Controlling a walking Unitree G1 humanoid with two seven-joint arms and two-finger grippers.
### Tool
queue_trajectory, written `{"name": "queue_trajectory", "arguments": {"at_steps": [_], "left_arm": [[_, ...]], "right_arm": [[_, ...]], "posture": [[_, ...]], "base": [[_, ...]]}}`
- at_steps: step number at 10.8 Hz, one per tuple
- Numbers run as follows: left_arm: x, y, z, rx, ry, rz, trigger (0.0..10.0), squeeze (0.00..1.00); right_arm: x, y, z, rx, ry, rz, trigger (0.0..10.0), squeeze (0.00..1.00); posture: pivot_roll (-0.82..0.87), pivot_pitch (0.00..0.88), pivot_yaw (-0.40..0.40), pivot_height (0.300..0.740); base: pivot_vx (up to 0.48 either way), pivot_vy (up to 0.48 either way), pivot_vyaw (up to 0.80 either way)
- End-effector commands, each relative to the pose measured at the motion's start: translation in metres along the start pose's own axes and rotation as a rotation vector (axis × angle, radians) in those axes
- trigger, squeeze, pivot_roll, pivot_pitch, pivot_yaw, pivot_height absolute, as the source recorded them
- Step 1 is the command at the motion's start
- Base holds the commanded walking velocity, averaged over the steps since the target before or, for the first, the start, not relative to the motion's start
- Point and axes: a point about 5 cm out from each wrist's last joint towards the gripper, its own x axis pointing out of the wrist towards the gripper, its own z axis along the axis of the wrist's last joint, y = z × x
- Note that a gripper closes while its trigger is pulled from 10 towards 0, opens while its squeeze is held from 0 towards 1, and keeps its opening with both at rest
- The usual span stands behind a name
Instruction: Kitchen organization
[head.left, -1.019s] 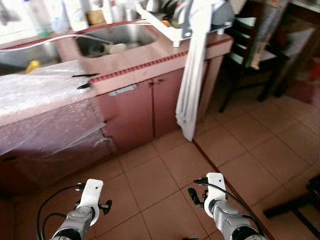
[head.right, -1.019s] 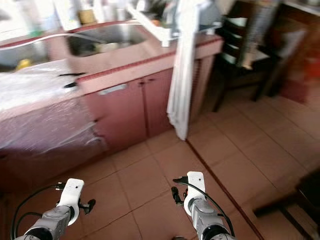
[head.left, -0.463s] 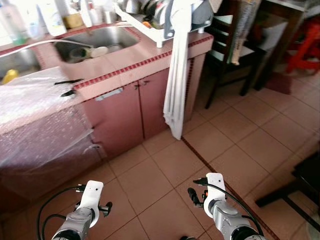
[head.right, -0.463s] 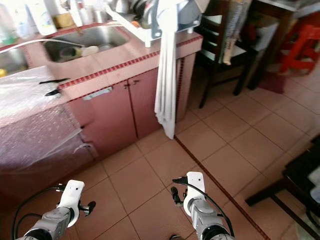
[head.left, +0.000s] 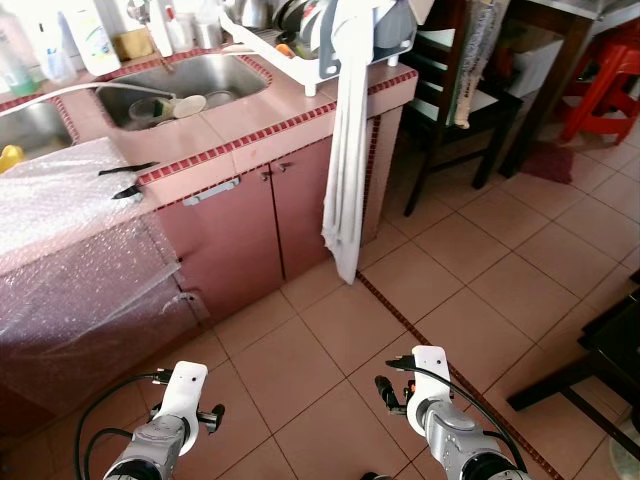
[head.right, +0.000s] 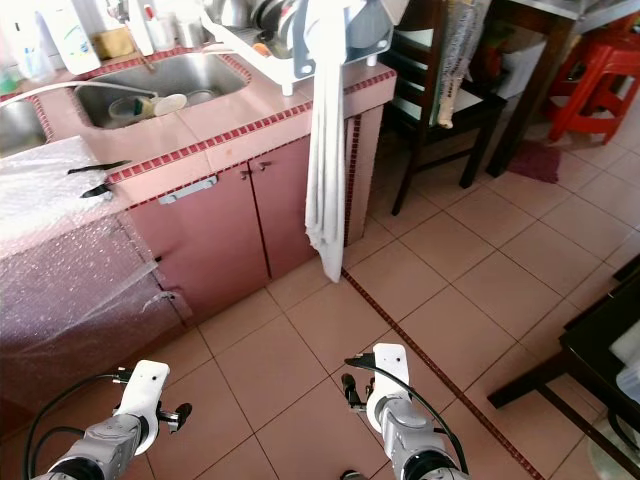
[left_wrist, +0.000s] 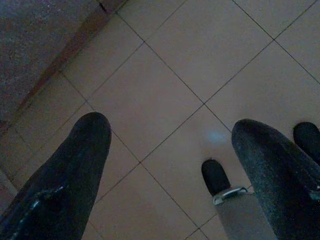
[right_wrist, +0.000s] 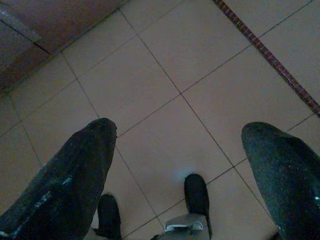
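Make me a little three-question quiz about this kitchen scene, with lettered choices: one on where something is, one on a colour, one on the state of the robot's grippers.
1. Where does the white cloth hang?
A. Over the counter's corner, down past the cabinet doors
B. On the chair back
C. In the sink

2. What colour is the stool at the far right?
A. Blue
B. Red
C. Green

3. How are the two grippers?
A. Both shut on a cup
B. One open, one holding the cloth
C. Both open, holding nothing, above the floor

Answers:
1. A: the white cloth drapes from the dish rack at the counter corner down beside the cabinet doors.
2. B: the stool is red.
3. C: the left gripper and right gripper show spread fingers with floor tiles and a person's shoes and legs showing between them.
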Motion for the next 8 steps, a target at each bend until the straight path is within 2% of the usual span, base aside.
{"name": "queue_trajectory", "arguments": {"at_steps": [1,6,8], "left_arm": [[-0.0006,0.0021,-0.0031,0.013,0.016,0.001,10.0,0.0],[-0.0007,0.0022,-0.0036,0.024,0.019,-0.004,10.0,0.0],[-0.0007,0.002,-0.0039,0.025,0.02,-0.005,10.0,0.0]], "right_arm": [[-0.0007,-0.0002,-0.0041,0.013,0.014,-0.001,10.0,0.0],[-0.0007,0.0004,-0.005,0.02,0.014,-0.003,10.0,0.0],[-0.0007,0.0005,-0.0049,0.023,0.013,-0.003,10.0,0.0]], "posture": [[-0.07,0.087,0.043,0.74],[-0.07,0.089,0.047,0.74],[-0.07,0.089,0.047,0.74]], "base": [[0.0,0.0,-0.77],[0.0,0.0,-0.74],[0.0,0.0,-0.53]]}}
